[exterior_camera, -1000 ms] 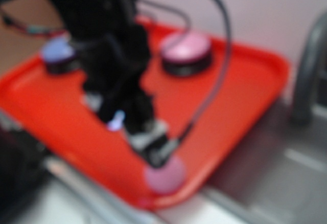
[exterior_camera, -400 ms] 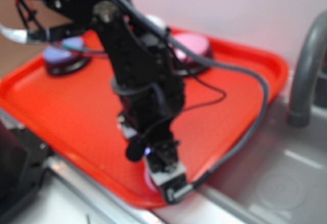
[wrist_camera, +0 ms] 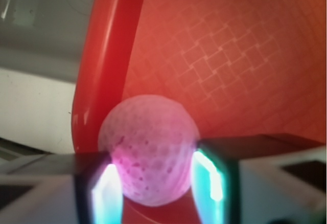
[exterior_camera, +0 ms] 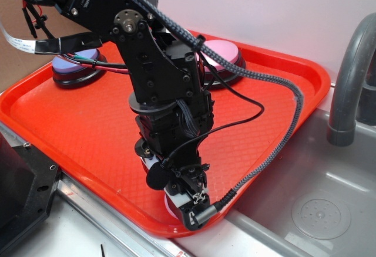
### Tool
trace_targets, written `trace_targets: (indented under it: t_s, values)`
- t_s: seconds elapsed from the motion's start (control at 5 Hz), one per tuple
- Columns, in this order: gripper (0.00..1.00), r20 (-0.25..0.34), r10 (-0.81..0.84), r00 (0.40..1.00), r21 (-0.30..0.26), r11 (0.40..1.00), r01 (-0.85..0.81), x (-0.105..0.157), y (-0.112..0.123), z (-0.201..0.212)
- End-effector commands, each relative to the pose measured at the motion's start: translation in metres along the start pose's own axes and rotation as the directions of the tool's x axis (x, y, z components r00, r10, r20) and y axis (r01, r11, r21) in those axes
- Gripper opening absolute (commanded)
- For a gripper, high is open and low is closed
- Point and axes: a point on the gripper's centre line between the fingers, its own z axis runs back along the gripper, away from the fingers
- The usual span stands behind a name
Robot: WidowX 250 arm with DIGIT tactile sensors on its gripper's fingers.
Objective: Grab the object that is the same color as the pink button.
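The pink ball [wrist_camera: 148, 142], dimpled, rests on the red tray [exterior_camera: 59, 110] close to its near rim [wrist_camera: 102, 55]. In the exterior view only a sliver of the ball [exterior_camera: 168, 206] shows under the black arm. My gripper [exterior_camera: 185, 201] points down at it, and in the wrist view the gripper [wrist_camera: 156, 185] has one pad against each side of the ball, shut on it. The pink button [exterior_camera: 222, 52], a pale pink dome on a black base, stands at the tray's far side, partly behind the arm.
A blue-purple topped button [exterior_camera: 73, 64] sits at the tray's far left. A grey sink [exterior_camera: 317, 210] with a curved faucet pipe [exterior_camera: 346, 81] lies right of the tray. The arm's braided cable [exterior_camera: 282, 134] loops over the tray's right half.
The arm swung down over the ball a second ago. Since 0.4 s ago it has held nearly the same place, with the fingers now on either side of the ball.
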Motion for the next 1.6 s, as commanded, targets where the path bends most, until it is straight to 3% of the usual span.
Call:
trace_targets:
  t_s: [0.0,0.2,0.4,0.6,1.0,1.2,1.4]
  values:
    - [0.00,0.060,-0.041,0.997,-0.035,0.998,0.044,0.003,0.012,0.041]
    - [0.00,0.134,-0.039,0.990,0.017,0.999,0.037,0.005,0.030,0.094]
    - [0.00,0.142,0.041,0.989,0.067,0.997,-0.050,-0.006,0.065,0.140]
    - [0.00,0.151,0.128,0.980,0.088,0.986,-0.142,-0.015,0.098,0.162]
    - [0.00,0.177,0.343,0.922,0.074,0.930,-0.360,-0.031,0.170,0.194]
    - [0.00,0.213,0.353,0.911,0.090,0.921,-0.378,-0.032,0.178,0.200]
    - [0.00,0.171,0.335,0.927,0.102,0.929,-0.355,-0.026,0.171,0.192]
